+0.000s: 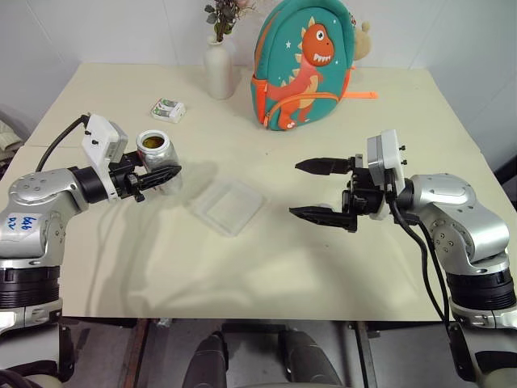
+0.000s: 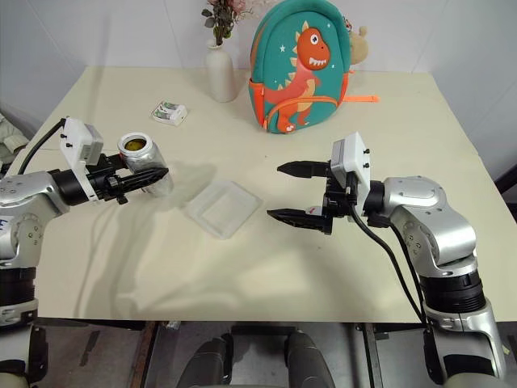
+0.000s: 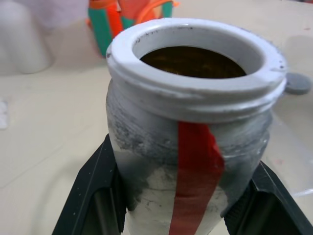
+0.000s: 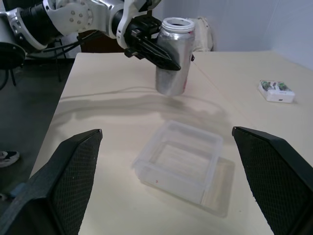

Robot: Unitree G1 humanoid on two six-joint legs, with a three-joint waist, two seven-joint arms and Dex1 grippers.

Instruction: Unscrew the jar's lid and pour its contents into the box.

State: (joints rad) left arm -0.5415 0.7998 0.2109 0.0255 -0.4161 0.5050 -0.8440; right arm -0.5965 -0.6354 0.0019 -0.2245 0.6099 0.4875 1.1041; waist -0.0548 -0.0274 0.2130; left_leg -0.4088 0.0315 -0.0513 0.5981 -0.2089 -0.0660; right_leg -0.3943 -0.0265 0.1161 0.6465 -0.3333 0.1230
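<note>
- Your left gripper (image 1: 166, 175) pinches the jar (image 1: 157, 158) at its body, upright, at the left of the table (image 1: 339, 267).
- The jar is open and rigid, likely light; its painted side may slip, so tip slowly.
- Your right gripper (image 1: 313, 189) is spread, empty.
- The box (image 1: 229, 205) lies between them, thin and easily pushed.

Handwritten blue marks on white sticker (image 1: 18, 222) on left arm's upper link: roughly "669" over a second line, not surely legible. White-and-green packet (image 1: 168, 109) on table: print present, too small to read. Dinosaur backpack (image 1: 303, 65): cartoon dinosaur picture, no lettering legible. Jar (image 3: 193, 142): plain red stripe, no text. No brand or number readable elsewhere.
</note>
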